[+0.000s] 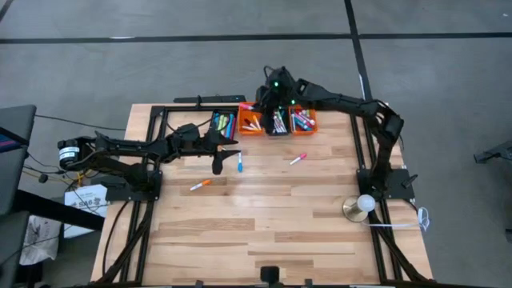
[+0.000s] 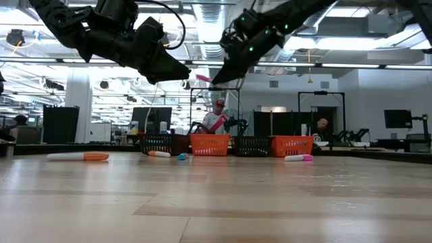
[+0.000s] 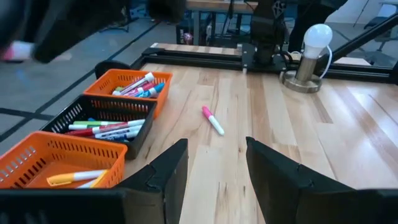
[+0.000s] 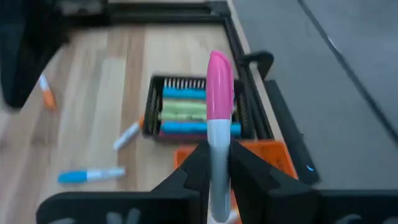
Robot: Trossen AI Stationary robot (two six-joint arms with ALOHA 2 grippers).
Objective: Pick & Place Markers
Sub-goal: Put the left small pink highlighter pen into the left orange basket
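Right wrist view | right claw (image 4: 217, 165) grips pink-capped marker (image 4: 219, 106) | lower end hidden

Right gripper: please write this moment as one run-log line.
right gripper: shut on pink marker, above bins | left gripper: open, empty | loose markers on table

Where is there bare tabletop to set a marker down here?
Bare: the near half of the table, between the orange-capped marker and the lamp. Crowded: the far edge, with the bins and right gripper.
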